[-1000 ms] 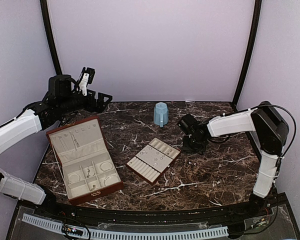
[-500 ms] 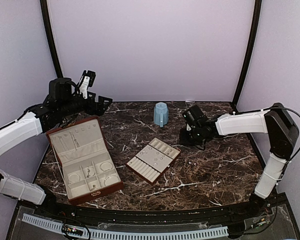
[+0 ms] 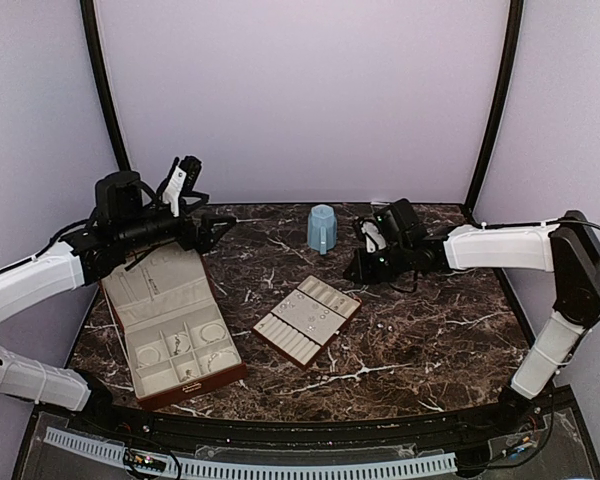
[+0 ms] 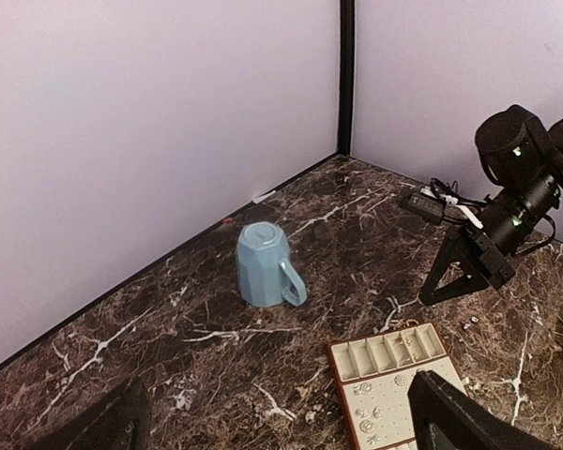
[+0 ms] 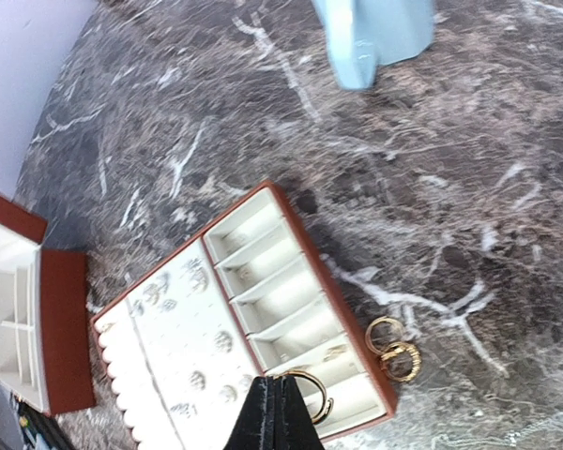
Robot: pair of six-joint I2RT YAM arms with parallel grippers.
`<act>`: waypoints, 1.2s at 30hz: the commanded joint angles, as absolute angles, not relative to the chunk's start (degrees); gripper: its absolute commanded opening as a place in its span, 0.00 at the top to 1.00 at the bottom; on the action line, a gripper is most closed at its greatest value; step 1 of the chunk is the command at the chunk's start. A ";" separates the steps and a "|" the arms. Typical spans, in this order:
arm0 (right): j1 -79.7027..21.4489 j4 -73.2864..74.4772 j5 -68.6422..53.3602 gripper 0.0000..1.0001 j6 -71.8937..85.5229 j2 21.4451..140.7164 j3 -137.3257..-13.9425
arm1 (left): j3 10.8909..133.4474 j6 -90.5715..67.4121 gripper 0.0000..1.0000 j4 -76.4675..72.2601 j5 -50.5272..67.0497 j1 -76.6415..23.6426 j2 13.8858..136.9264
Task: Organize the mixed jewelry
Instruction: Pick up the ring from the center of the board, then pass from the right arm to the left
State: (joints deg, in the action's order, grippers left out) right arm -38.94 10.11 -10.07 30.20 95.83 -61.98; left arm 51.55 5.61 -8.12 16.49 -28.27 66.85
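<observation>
Right gripper (image 5: 272, 403) lifted over tray (image 5: 178, 328), jaws closed, seemingly pinching hoop (image 5: 328, 398); left gripper (image 4: 281, 412) jaws apart. Next we slot it.

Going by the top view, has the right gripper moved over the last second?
Yes. Against the blue mug, which has stayed put, the right gripper has shifted toward the back wall and closer to the mug.
</observation>
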 commanded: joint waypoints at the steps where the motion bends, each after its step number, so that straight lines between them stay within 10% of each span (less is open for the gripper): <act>1: -38.67 7.75 -19.20 1.00 26.40 94.57 -63.50 | 50.15 10.24 0.02 -12.62 21.82 -29.83 65.02; 36: -43.54 9.49 -61.44 1.00 20.48 97.76 -75.29 | 46.59 23.27 0.24 -16.85 25.40 -46.96 76.37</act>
State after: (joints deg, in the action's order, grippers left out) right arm -42.68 10.68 -56.01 20.99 96.57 -73.23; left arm 46.76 21.28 -15.22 26.39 -45.71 76.36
